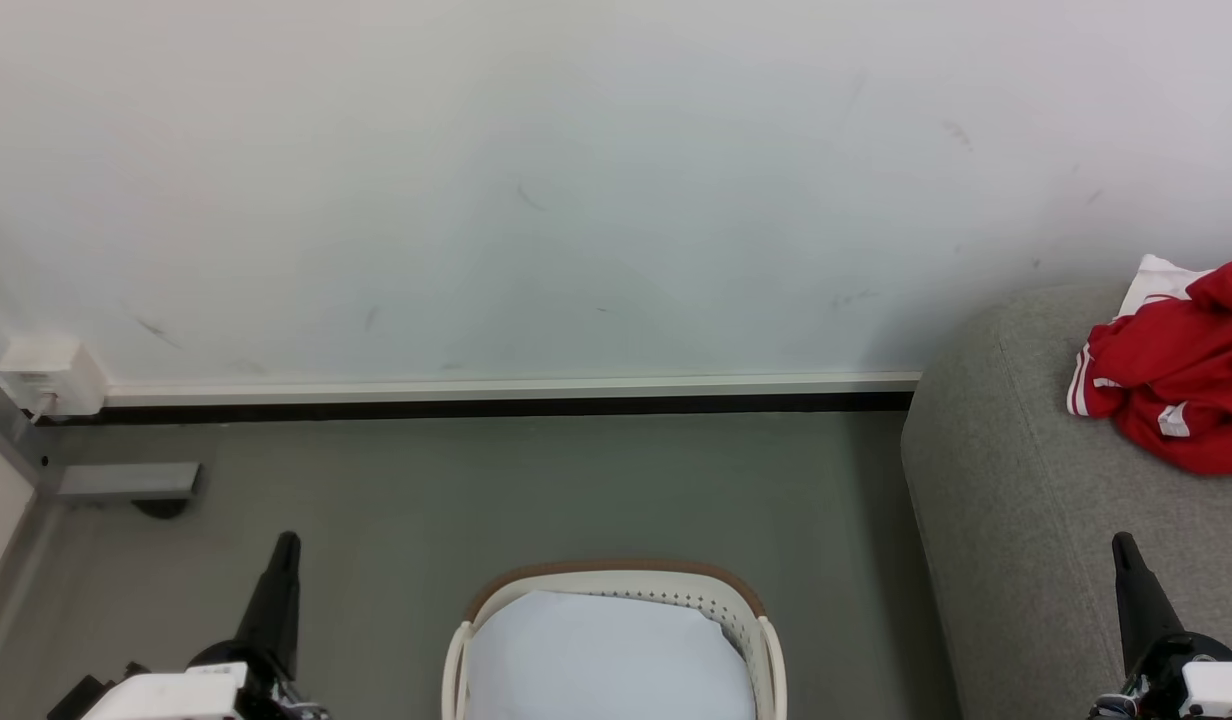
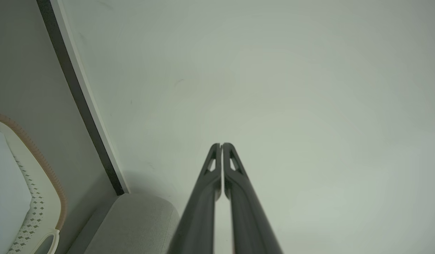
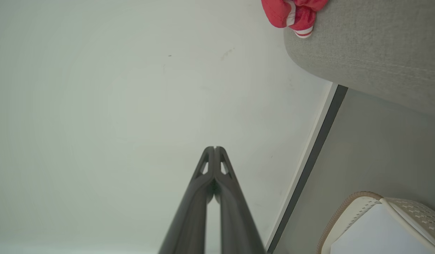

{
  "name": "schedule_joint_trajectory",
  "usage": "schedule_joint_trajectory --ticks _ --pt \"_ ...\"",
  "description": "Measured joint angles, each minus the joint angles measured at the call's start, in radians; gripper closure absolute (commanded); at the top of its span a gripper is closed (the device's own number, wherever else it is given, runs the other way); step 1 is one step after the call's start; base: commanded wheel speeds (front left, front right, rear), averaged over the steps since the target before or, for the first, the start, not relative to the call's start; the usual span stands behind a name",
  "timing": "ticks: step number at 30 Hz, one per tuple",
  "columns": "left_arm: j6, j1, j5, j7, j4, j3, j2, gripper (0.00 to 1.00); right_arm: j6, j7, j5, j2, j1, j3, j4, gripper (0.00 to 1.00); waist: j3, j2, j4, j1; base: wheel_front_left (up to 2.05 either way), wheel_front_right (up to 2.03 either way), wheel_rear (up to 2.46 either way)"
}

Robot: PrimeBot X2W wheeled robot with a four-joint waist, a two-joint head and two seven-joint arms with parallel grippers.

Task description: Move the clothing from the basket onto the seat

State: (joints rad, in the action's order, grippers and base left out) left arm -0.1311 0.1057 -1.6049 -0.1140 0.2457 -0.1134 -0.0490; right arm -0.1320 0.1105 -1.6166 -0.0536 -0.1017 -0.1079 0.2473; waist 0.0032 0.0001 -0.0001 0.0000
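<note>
The red clothing (image 1: 1181,385) with white stripes lies crumpled on the grey seat (image 1: 1036,500) at the right edge; a corner of the clothing (image 3: 291,14) hangs over the seat (image 3: 373,53) in the right wrist view. The white basket (image 1: 746,620) with a brown rim stands on the floor at bottom centre, with a pale sheet lining its inside. My left gripper (image 1: 288,542) is shut and empty at the lower left, left of the basket. My right gripper (image 1: 1122,543) is shut and empty at the lower right, over the seat's front. Both wrist views show closed fingertips (image 2: 221,145) (image 3: 214,148) pointing at the wall.
A white wall with a dark baseboard (image 1: 496,405) runs behind the grey floor. A white socket box (image 1: 51,375) sits at the far left above a grey bracket (image 1: 126,482). The basket (image 2: 37,197) and the seat's end (image 2: 139,218) appear in the left wrist view, the basket (image 3: 380,225) in the right.
</note>
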Motion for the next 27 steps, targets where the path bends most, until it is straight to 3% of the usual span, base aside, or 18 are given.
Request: schedule_joint_trajectory --ticks 27 --pt "0.000 0.000 0.000 0.000 0.000 0.000 0.000 1.00 0.000 0.003 0.000 0.001 0.000 -0.002 0.000 1.00 0.000 0.0000 0.000 0.0000 0.00 0.00 0.00"
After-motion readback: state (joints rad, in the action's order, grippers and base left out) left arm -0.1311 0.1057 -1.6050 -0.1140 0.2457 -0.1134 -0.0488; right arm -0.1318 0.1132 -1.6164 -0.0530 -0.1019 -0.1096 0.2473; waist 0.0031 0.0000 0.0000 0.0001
